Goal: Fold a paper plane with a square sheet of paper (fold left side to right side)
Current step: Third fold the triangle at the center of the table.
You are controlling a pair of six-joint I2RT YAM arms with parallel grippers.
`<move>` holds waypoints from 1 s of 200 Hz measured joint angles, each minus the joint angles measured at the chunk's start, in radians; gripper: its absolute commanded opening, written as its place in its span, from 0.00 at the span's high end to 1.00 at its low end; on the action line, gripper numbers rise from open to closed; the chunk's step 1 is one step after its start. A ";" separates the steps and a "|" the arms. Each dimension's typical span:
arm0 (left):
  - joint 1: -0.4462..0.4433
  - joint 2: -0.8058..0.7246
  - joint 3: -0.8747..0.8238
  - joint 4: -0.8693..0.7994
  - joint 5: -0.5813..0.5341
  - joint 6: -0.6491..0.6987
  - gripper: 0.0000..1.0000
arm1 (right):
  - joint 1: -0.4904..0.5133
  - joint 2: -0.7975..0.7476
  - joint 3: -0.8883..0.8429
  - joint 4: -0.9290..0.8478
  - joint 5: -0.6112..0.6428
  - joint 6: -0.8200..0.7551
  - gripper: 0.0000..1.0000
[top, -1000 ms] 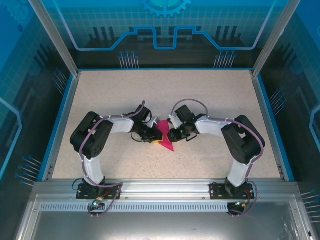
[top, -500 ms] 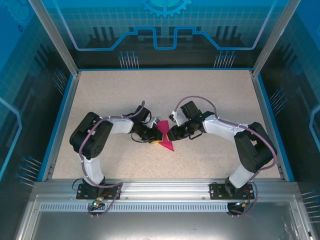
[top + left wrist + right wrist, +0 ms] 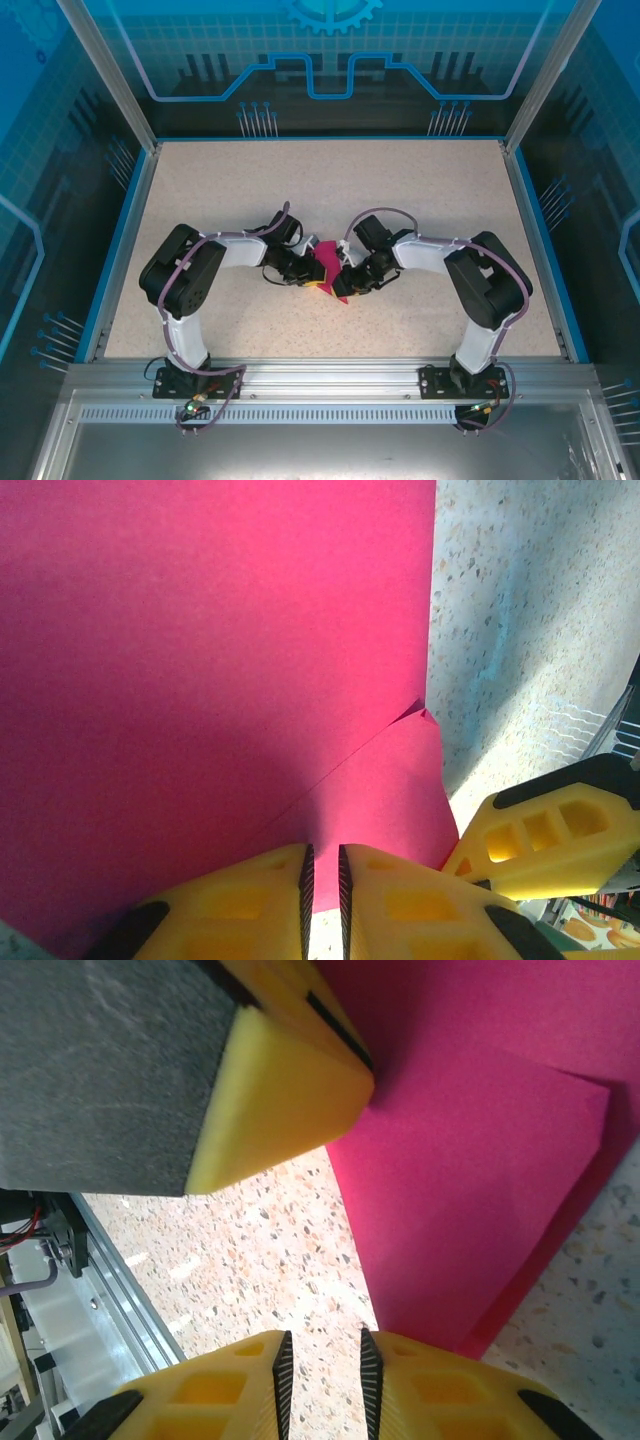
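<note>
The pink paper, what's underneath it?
The pink paper lies on the speckled table, which shows all around it. Whatever sits right beneath the folded layers is covered, so that can't be seen.

Your top camera looks down from above and behind both arm bases onto the whole table (image 3: 200, 200). Each wrist camera sits very close over the pink paper (image 3: 200, 660) at mid-table, which all three views share.

Crowded mid-table, with left gripper (image 3: 312, 276) and right gripper (image 3: 347, 279) flanking the folded paper plane (image 3: 330, 268); bare speckled table (image 3: 300, 180) open toward the far wall.
</note>
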 measured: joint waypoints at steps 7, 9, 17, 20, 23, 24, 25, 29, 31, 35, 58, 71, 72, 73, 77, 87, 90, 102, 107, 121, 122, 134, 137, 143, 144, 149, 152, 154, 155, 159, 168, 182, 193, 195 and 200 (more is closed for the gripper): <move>0.000 0.000 0.000 0.000 0.000 0.000 0.82 | 0.000 0.001 0.000 -0.006 0.005 0.000 0.73; 0.000 0.000 0.000 0.000 0.000 0.000 0.82 | 0.000 0.002 0.000 -0.007 0.008 0.000 0.73; 0.000 0.000 0.000 0.000 -0.002 0.000 0.82 | 0.000 0.003 0.000 -0.012 0.011 0.000 0.73; 0.000 0.000 0.000 0.000 -0.002 0.000 0.82 | 0.000 0.005 0.000 -0.013 0.012 0.000 0.73; 0.000 0.000 0.000 0.000 -0.002 0.000 0.82 | 0.000 0.006 0.000 -0.015 0.014 0.000 0.73; 0.000 0.000 0.000 0.000 -0.002 0.000 0.82 | 0.000 0.007 0.000 -0.016 0.014 0.000 0.73; 0.000 0.000 0.000 0.000 -0.002 0.000 0.82 | 0.001 0.007 0.000 -0.016 0.014 0.000 0.73; 0.000 0.000 0.000 0.000 -0.002 0.000 0.82 | 0.001 0.010 0.000 -0.018 0.016 0.000 0.73; 0.000 0.000 0.000 0.000 -0.002 0.000 0.82 | 0.001 0.011 0.000 -0.018 0.017 0.000 0.73; 0.000 0.000 0.000 0.000 -0.002 0.000 0.82 | 0.002 0.014 0.000 -0.020 0.018 0.000 0.73; 0.000 0.000 0.000 0.000 -0.002 0.000 0.82 | 0.009 0.031 0.000 -0.027 0.034 0.000 0.73; 0.000 0.000 0.000 0.000 -0.002 0.000 0.82 | 0.013 0.034 0.002 -0.029 0.040 0.000 0.73; 0.000 0.000 0.000 0.000 -0.002 0.000 0.82 | 0.013 0.034 0.002 -0.029 0.040 0.000 0.73; 0.000 0.000 0.000 0.000 -0.002 0.000 0.82 | 0.013 0.034 0.002 -0.030 0.040 0.000 0.73; 0.000 0.000 0.000 0.000 -0.002 0.000 0.82 | 0.013 0.034 0.003 -0.032 0.041 0.000 0.74; 0.000 0.000 0.000 0.000 -0.002 0.001 0.82 | 0.014 0.034 0.004 -0.034 0.044 0.000 0.74; 0.000 0.000 0.000 -0.001 -0.002 0.000 0.82 | 0.015 0.034 0.004 -0.035 0.045 0.000 0.74; 0.000 0.000 0.000 -0.001 -0.002 0.001 0.82 | 0.018 0.034 0.005 -0.038 0.053 -0.001 0.76; 0.000 0.000 0.000 -0.001 -0.002 0.001 0.82 | 0.018 0.034 0.006 -0.040 0.057 0.000 0.77; 0.000 0.000 0.000 -0.003 -0.002 0.004 0.82 | 0.018 0.034 0.008 -0.048 0.067 0.000 0.79; 0.000 0.000 0.000 -0.003 -0.002 0.003 0.82 | 0.018 0.034 0.008 -0.048 0.068 0.000 0.79; 0.000 0.000 0.000 -0.003 -0.003 0.004 0.82 | 0.018 0.034 0.008 -0.052 0.077 0.002 0.83; 0.000 0.000 0.001 -0.003 -0.003 0.004 0.82 | 0.018 0.034 0.008 -0.052 0.078 0.000 0.84; 0.000 0.000 0.001 -0.004 -0.003 0.005 0.82 | 0.018 0.034 0.008 -0.055 0.083 0.003 0.85; 0.000 0.000 0.001 -0.004 -0.003 0.005 0.82 | 0.018 0.034 0.008 -0.055 0.084 0.004 0.85; 0.000 0.000 0.001 -0.004 -0.003 0.005 0.82 | 0.018 0.034 0.008 -0.056 0.088 0.007 0.86; 0.000 0.000 0.002 -0.005 -0.003 0.005 0.82 | 0.018 0.034 0.007 -0.057 0.090 0.008 0.87; 0.000 0.000 0.002 -0.005 -0.003 0.005 0.82 | 0.018 0.034 0.007 -0.058 0.091 0.009 0.87; 0.000 0.000 0.002 -0.005 -0.003 0.005 0.82 | 0.018 0.034 0.006 -0.058 0.091 0.008 0.87; 0.000 0.000 0.002 -0.006 -0.003 0.005 0.82 | 0.018 0.034 0.005 -0.058 0.094 0.009 0.88; 0.000 0.000 0.002 -0.007 -0.003 0.005 0.82 | 0.018 0.032 0.002 -0.058 0.097 0.011 0.89; 0.000 0.000 0.002 -0.008 -0.003 0.007 0.82 | 0.018 0.026 -0.005 -0.059 0.100 0.011 0.91; 0.000 0.000 0.002 -0.008 -0.003 0.007 0.82 | 0.018 0.015 -0.014 -0.067 0.105 0.011 0.91; 0.000 0.000 0.002 -0.008 -0.003 0.007 0.82 | 0.018 0.014 -0.015 -0.069 0.105 0.011 0.91; 0.000 0.000 0.002 -0.008 -0.003 0.007 0.82 | 0.017 0.008 -0.019 -0.076 0.108 0.011 0.91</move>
